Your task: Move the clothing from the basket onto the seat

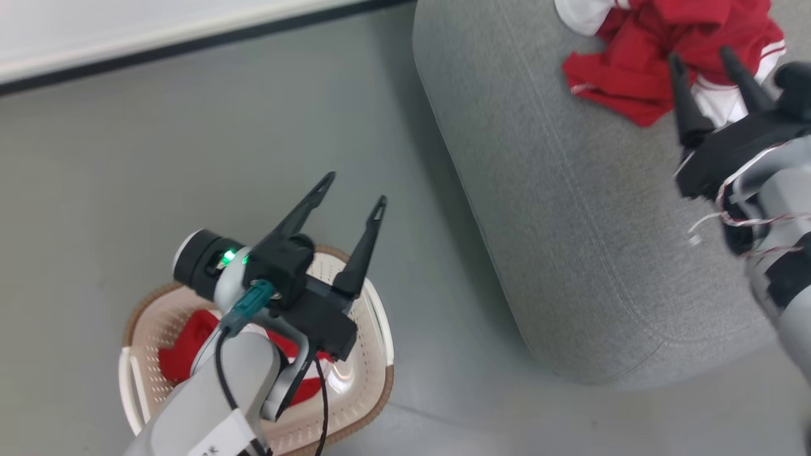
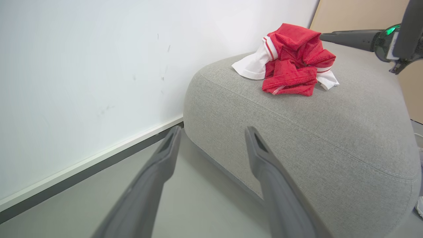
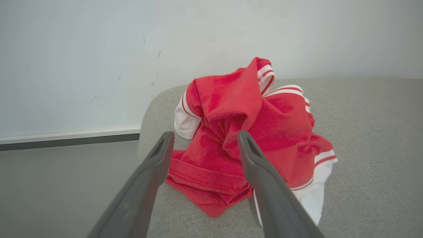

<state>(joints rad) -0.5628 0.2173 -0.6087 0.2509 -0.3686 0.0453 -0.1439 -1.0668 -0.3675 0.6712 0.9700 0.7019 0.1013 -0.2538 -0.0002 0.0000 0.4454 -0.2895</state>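
Note:
A crumpled heap of red and white clothing (image 1: 659, 44) lies on the grey seat (image 1: 570, 209), also seen as clothing (image 2: 290, 62) and clothing (image 3: 244, 138). My right gripper (image 1: 700, 60) hovers open just over that heap, its fingers (image 3: 264, 185) apart with nothing between them. Another red garment (image 1: 190, 354) lies in the cream basket (image 1: 370, 354) on the floor, partly hidden by my left arm. My left gripper (image 1: 355, 187) stands open above the basket's far rim, holding nothing, pointing toward the seat (image 2: 314, 132).
Grey floor (image 1: 190, 158) stretches between the basket and the seat. A white wall with a dark baseboard (image 1: 158, 47) runs along the far side. My right gripper (image 2: 363, 36) shows beyond the heap in the left wrist view.

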